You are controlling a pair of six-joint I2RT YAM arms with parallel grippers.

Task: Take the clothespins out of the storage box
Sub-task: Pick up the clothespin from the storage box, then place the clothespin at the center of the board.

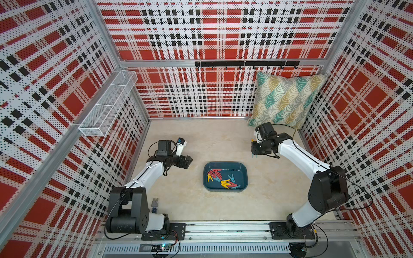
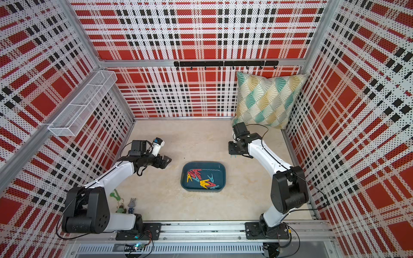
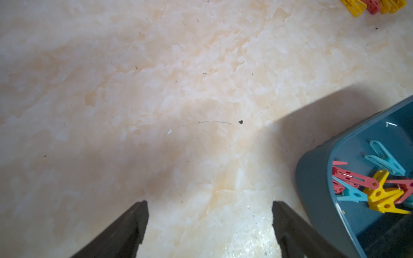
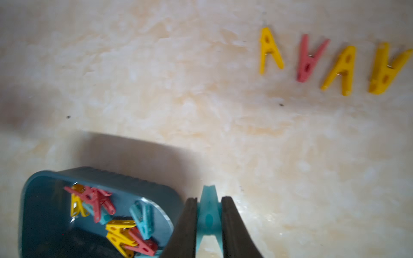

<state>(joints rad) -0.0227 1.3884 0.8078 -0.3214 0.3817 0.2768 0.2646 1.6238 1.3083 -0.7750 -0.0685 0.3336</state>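
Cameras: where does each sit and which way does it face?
Top views: high over the front rail, looking down at the table; the left arm, right arm and storage box show.
Left wrist: on the left arm, facing down past the open left gripper at table.
Right wrist: on the right arm, facing down past the right gripper, shut on a blue clothespin.
Shared: both wrist views catch the box and clothespins lying on the table.

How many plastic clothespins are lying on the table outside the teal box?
4, in a row on the beige table: yellow plastic clothespin, red clothespin, two more yellow clothespins. Others may be hidden.
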